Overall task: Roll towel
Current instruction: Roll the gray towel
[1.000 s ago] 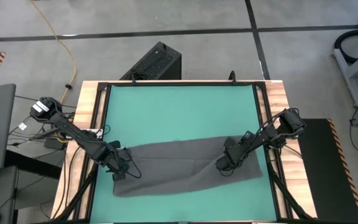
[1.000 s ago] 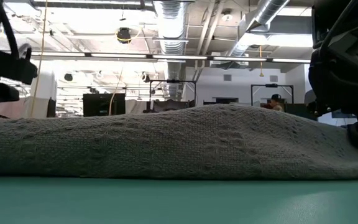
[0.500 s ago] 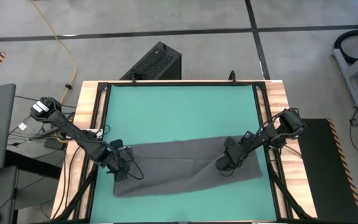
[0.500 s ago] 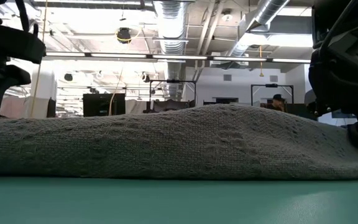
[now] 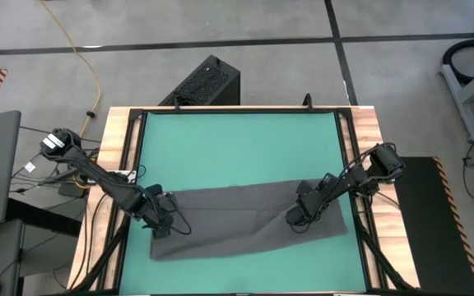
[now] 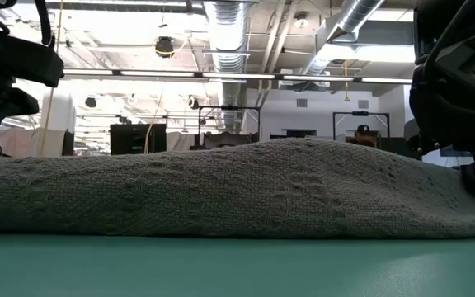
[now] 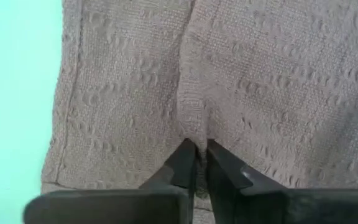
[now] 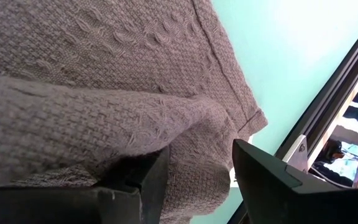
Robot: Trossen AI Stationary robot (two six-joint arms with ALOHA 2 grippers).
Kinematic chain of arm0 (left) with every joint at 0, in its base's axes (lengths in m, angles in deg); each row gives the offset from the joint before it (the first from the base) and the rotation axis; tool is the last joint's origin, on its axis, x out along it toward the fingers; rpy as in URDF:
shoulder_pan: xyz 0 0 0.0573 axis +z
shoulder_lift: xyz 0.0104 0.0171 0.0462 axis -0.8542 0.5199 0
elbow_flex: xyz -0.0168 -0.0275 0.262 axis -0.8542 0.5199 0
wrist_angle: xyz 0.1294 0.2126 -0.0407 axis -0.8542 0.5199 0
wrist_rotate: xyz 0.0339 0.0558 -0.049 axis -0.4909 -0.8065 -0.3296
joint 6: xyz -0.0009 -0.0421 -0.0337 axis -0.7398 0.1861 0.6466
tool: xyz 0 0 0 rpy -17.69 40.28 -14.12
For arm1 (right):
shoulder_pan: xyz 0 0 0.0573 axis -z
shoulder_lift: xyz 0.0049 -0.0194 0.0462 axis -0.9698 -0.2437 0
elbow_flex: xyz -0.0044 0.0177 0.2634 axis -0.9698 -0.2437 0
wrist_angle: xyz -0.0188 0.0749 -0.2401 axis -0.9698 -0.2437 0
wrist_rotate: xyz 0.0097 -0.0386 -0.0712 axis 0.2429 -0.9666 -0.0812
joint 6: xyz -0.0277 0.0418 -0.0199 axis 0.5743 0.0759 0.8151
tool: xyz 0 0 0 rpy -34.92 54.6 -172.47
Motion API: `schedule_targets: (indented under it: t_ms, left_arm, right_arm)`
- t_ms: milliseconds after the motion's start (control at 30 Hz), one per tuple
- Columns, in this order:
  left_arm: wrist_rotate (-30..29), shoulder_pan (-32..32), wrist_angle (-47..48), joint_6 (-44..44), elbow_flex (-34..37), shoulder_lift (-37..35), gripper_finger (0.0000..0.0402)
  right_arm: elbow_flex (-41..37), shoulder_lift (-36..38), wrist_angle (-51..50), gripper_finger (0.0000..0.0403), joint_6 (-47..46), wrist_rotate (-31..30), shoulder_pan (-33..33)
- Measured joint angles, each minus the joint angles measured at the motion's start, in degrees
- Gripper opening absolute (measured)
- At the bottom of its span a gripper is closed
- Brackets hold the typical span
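The dark grey towel [image 5: 249,224] lies spread along the near part of the green table [image 5: 237,148], with a raised hump showing in the low view [image 6: 303,165]. My left gripper [image 5: 162,224] is down on the towel's left end, shut on a pinched ridge of cloth [image 7: 194,118]. My right gripper [image 5: 296,218] is down on the towel's right part, its fingers set wide around a thick fold [image 8: 185,130]. A crease runs across the towel between the two grippers. My left gripper pinches a narrow raised ridge of the towel [image 7: 197,140] between its two fingertips, near the left end. The fingers come from above, slanting. The rest of the towel lies on the table. My right gripper holds a thick, bulging fold of the towel [image 8: 197,155] between its two fingers [image 8: 154,177], near the right end. The fingers come slanting down from the table's right. The cloth around the fold rests on the table; how many layers there are, I cannot tell.
The table has a black frame [image 5: 346,148] and wooden side rails [image 5: 367,131]. The far half of the green surface is bare. The towel's right edge [image 8: 241,99] lies close to the right frame rail [image 8: 328,106].
My left gripper has edged a little toward the table's right, still pinching the towel's left end. The towel's outline and my right gripper stay as they were.
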Motion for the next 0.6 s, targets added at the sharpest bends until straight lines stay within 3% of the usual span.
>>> schedule_targets:
  t_ms: [167,400,600]
  left_arm:
    - [-1.10,0.31,4.15,3.19,-3.35,0.00,0.0004]
    - [-10.45,-0.66,19.10,3.72,-13.65,-0.04,0.0002]
    - [-12.56,-0.76,27.98,8.35,-14.38,-0.04,0.0001]
  right_arm:
    - [0.00,0.00,-0.54,0.0202,-0.31,-0.05,0.00]
    - [1.98,-0.09,-6.65,0.0202,-4.45,-1.46,0.00]
    - [4.59,-0.09,-7.89,0.0202,-4.49,-3.06,0.00]
